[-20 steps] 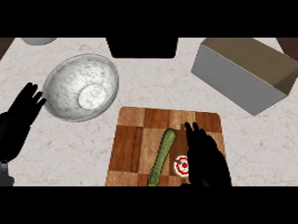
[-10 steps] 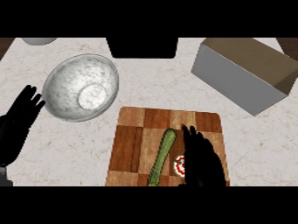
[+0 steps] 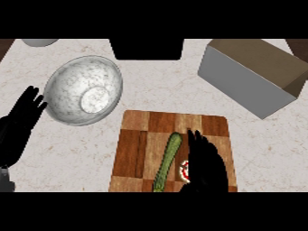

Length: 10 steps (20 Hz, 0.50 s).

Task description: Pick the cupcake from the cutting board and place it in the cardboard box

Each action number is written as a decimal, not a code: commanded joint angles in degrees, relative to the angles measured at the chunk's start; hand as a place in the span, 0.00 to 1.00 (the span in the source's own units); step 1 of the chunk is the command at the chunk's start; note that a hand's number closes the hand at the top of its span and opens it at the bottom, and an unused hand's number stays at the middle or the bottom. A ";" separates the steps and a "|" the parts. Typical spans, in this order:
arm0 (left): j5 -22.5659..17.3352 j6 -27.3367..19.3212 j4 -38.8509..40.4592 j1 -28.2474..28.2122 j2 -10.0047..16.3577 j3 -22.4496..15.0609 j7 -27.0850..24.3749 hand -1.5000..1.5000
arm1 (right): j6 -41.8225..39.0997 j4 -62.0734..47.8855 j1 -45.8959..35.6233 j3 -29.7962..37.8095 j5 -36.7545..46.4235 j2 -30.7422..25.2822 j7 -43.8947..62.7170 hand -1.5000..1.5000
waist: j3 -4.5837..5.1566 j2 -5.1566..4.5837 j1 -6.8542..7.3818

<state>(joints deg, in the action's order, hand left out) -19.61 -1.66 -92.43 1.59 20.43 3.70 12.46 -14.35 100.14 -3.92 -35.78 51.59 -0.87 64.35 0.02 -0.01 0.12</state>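
A wooden cutting board lies at the lower middle of the counter. On it lies a long green cucumber, and just right of that a small patch of the red-and-white cupcake peeks out. My right hand hovers over the cupcake with its fingers straight, pointing away, and covers most of it. The cardboard box stands at the upper right, tilted, its grey side facing me. My left hand rests open at the left edge, fingers up.
A large speckled metal bowl sits left of the board, close to my left hand. A dark square object is at the counter's far edge, and a pale round thing shows at the top left corner.
My right hand has slid a little to the left over the cupcake, so less of the cupcake shows. The left hand has barely moved.
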 commanded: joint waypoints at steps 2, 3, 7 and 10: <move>1.91 0.27 -1.74 -3.23 -2.13 -1.14 -2.11 0.50 | 2.11 -5.27 -0.78 -0.12 -0.02 0.82 6.53 0.00 | -0.01 0.04 0.28; 0.59 2.83 1.66 -3.50 -1.63 0.78 -5.19 0.50 | 0.15 -1.96 -0.55 -1.99 0.69 0.83 9.47 0.00 | 0.02 0.05 0.11; -0.12 1.49 -6.13 -3.83 -0.16 1.35 1.98 0.50 | 3.49 -6.38 1.37 -1.64 1.49 0.83 5.75 0.00 | -0.02 0.09 0.22; -0.67 2.78 -4.07 -2.82 0.21 3.55 2.00 0.50 | -1.01 -4.78 -3.28 5.03 1.48 0.54 2.35 1.00 | -0.01 0.04 0.08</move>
<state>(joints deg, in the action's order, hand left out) -18.89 -0.98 -96.27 -0.66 19.51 4.83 14.00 -12.46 96.06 -4.20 -34.48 52.34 -0.79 62.52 0.00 0.04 0.19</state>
